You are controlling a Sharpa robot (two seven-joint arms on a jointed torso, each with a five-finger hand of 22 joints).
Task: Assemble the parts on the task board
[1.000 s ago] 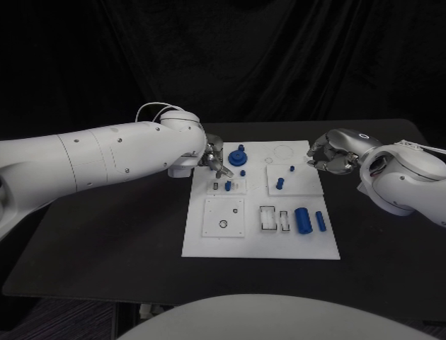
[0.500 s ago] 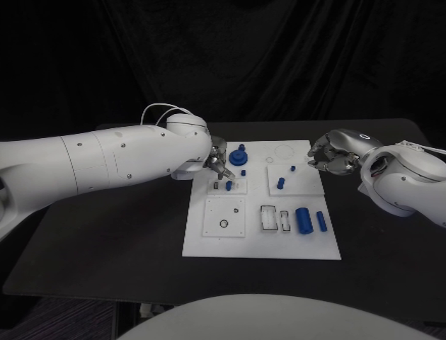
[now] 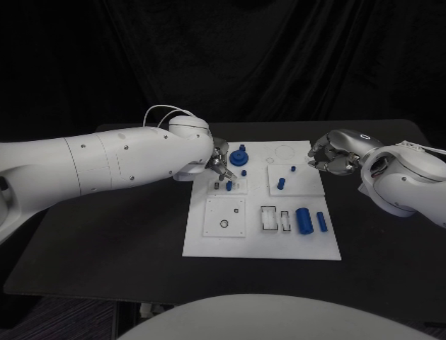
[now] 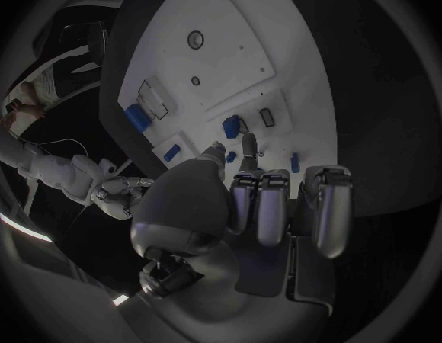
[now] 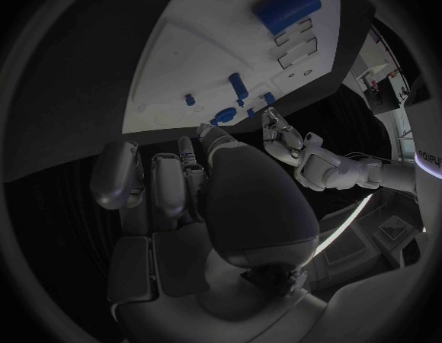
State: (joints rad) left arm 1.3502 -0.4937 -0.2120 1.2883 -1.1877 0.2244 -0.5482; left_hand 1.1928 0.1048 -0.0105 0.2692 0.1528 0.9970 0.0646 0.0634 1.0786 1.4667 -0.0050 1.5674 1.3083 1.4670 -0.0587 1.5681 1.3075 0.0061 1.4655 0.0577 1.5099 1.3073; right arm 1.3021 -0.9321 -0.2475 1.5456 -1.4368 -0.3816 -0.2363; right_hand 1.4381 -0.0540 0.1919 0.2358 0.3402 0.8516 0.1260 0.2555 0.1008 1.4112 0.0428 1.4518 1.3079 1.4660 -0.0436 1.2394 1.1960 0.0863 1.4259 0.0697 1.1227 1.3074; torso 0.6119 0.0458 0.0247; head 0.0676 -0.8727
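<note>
Black tabletop carries the white rectangular task board. Silver left hand hovers over its upper-left corner, fingertips near a small blue peg, seemingly empty. Silver right hand beside the board's right edge, fingers curled; contents unclear.

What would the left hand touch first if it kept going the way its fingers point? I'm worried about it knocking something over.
Probably the small blue peg standing in the upper-left panel of the white board. The left hand points down at that spot, though depth is unclear and the low, wide blue knob lies behind it.
</note>
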